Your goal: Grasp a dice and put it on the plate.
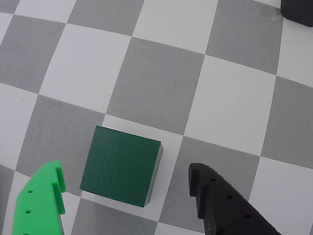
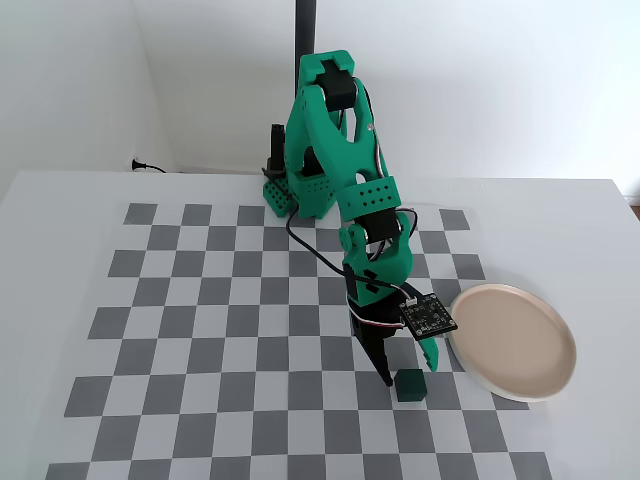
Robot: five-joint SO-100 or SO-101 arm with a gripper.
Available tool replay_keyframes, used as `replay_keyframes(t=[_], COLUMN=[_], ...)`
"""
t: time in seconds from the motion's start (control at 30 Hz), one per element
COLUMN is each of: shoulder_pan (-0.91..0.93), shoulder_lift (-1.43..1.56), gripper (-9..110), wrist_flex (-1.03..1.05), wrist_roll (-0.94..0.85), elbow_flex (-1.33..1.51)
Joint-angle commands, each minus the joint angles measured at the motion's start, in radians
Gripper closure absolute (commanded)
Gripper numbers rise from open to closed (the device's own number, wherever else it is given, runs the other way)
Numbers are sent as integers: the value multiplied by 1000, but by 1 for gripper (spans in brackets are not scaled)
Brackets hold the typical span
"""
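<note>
The dice (image 1: 121,166) is a plain dark green cube resting on the checkered mat. In the wrist view it lies between my bright green finger (image 1: 44,200) on the left and my black finger (image 1: 220,200) on the right, with gaps on both sides. My gripper (image 1: 127,171) is open and hangs just above the dice, touching nothing. In the fixed view the dice (image 2: 409,384) sits right below the gripper (image 2: 410,372), near the mat's front. The pale pinkish plate (image 2: 512,340) stands empty just to the right of it.
The grey-and-white checkered mat (image 2: 220,330) covers the white table. The arm's green base (image 2: 285,195) and a black pole (image 2: 305,30) stand at the back. A dark object (image 1: 298,12) shows in the top right corner of the wrist view.
</note>
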Motion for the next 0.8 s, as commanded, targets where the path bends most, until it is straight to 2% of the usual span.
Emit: replay_keyframes(t=[0.0, 0.77], shoulder_pan=[9, -37], shoulder_lift=[8, -130], gripper=[79, 79], wrist_flex=[-37, -115], wrist_roll=[0, -11], elbow_flex=[-97, -124])
